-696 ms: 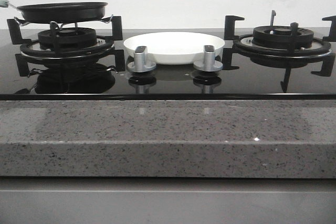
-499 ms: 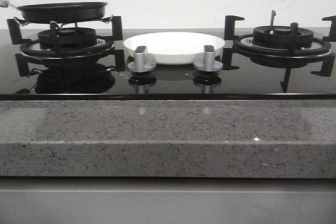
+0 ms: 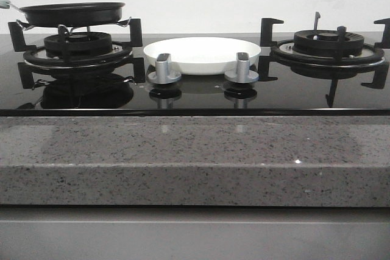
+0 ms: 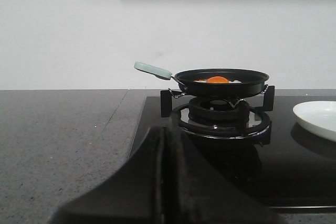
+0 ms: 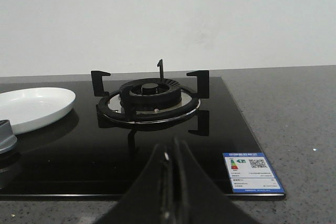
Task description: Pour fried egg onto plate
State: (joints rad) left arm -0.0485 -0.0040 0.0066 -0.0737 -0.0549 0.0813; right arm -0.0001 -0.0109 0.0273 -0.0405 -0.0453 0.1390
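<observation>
The fried egg [image 4: 217, 80] is lying in the black pan [image 3: 72, 14] on the left burner [image 3: 78, 50]; the plate [image 3: 202, 54] is sitting behind two knobs [image 3: 164, 69]. Both grippers [image 4: 164, 182] [image 5: 169, 187] are staying clenched, grasping nothing.

The hob [image 3: 195, 89] is viewed low and level from the front. The left burner [image 4: 220, 116] is faced by the left wrist view, the right burner [image 5: 149, 98] by the right; the plate [image 3: 201, 53] is shared by all.
</observation>
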